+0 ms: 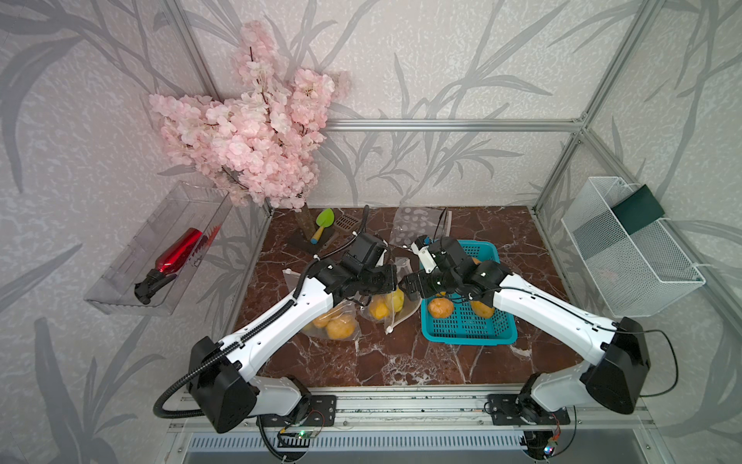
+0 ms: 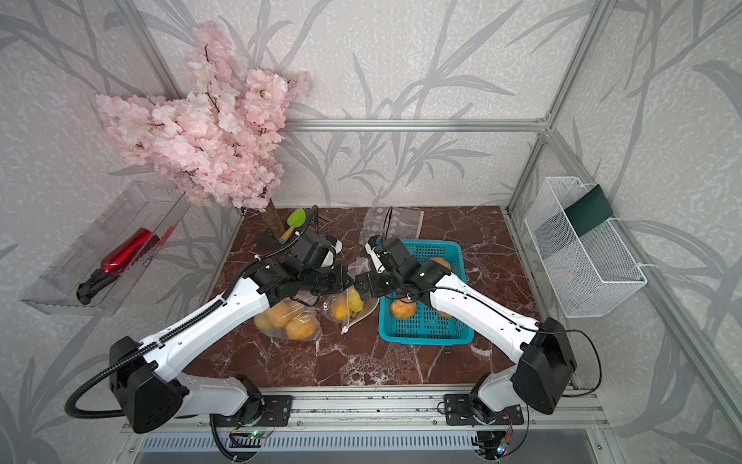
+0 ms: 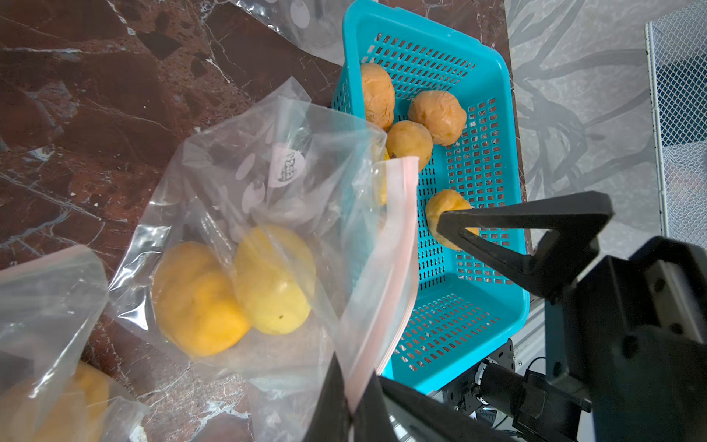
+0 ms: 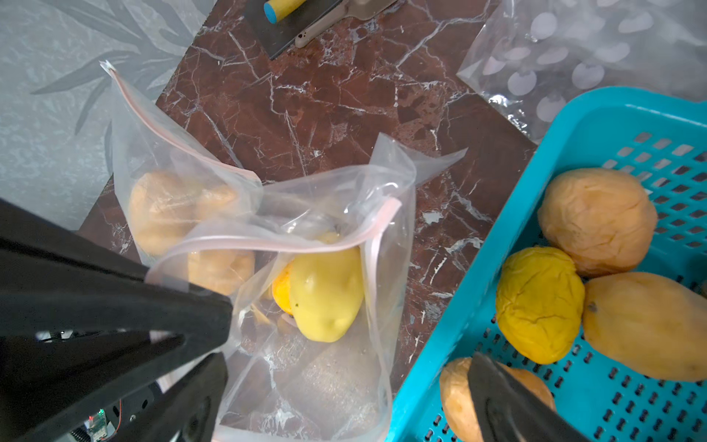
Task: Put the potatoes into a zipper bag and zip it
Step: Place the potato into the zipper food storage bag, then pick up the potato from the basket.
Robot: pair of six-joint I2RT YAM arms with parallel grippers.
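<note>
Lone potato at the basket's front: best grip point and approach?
Probably its middle, from straight above. The lone potato lies close to the teal basket's wall on the side of the open bag, so set the jaws on its front and back, where bare floor shows.

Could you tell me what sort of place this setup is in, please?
Most likely a robot test cell dressed up as a home: an aluminium frame holds wallpapered panels around a marble-look tabletop, and the left arm and right arm are mounted on a rail at its front.
</note>
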